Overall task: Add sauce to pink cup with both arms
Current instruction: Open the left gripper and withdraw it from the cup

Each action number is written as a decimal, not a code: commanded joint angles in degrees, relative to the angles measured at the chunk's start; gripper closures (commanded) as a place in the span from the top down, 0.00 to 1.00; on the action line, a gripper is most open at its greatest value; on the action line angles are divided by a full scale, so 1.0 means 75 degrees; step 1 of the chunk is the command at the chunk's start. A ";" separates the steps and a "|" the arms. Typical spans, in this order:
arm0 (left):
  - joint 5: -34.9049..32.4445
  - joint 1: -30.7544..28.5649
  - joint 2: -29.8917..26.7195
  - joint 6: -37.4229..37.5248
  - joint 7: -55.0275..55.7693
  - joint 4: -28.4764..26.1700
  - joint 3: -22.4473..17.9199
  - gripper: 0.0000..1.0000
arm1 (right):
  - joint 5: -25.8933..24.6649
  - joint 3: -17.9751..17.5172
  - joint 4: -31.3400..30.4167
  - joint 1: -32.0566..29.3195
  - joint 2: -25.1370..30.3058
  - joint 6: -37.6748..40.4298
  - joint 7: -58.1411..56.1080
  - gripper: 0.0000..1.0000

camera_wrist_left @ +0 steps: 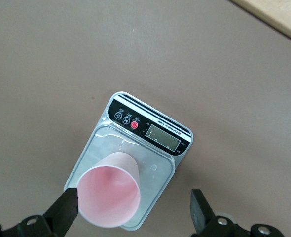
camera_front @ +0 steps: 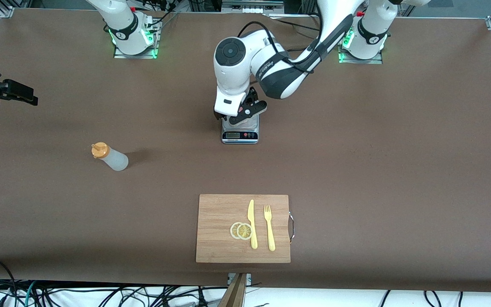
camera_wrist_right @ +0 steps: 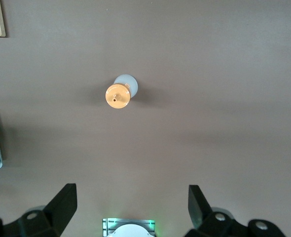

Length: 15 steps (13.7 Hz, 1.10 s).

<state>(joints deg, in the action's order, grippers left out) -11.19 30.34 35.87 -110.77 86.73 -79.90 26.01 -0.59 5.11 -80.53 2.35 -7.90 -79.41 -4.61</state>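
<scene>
The brown table (camera_front: 399,170) carries everything, and the digital scale (camera_front: 240,133) near its middle serves as the landmark. The left arm (camera_front: 271,68) bends down from its base so that its wrist hangs directly over the scale. Nearer the front camera than the scale lies a wooden cutting board (camera_front: 220,230) with a yellow knife (camera_front: 252,224), a yellow fork (camera_front: 269,227) and two lemon slices (camera_front: 241,230) on it. The sauce (camera_front: 111,157) stands upright on the table, well apart from the scale, toward the right arm's end and somewhat nearer the front camera. The pink cup (camera_wrist_left: 111,193) stands upright on the scale's clear plate, near the plate's middle. The left pincer (camera_wrist_left: 135,207) is over the scale, its jaws spread wide on either side of the cup, one finger close to the cup's rim, holding nothing. The right pincer (camera_wrist_right: 133,205) waits high over the table at the right arm's end, well away from the scale, jaws wide apart and empty, the sauce below it.
</scene>
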 commanded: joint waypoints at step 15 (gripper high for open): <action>-0.0102 -0.5626 -0.0963 0.1973 -0.6967 0.1583 -0.0022 1.00 | -0.0085 -0.0084 0.0003 0.0132 -0.0071 -0.0040 0.0040 1.00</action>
<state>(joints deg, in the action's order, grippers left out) -11.35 -9.14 28.72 -96.66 39.03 -68.93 24.92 -0.59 4.79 -80.58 2.85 -8.43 -79.49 -4.56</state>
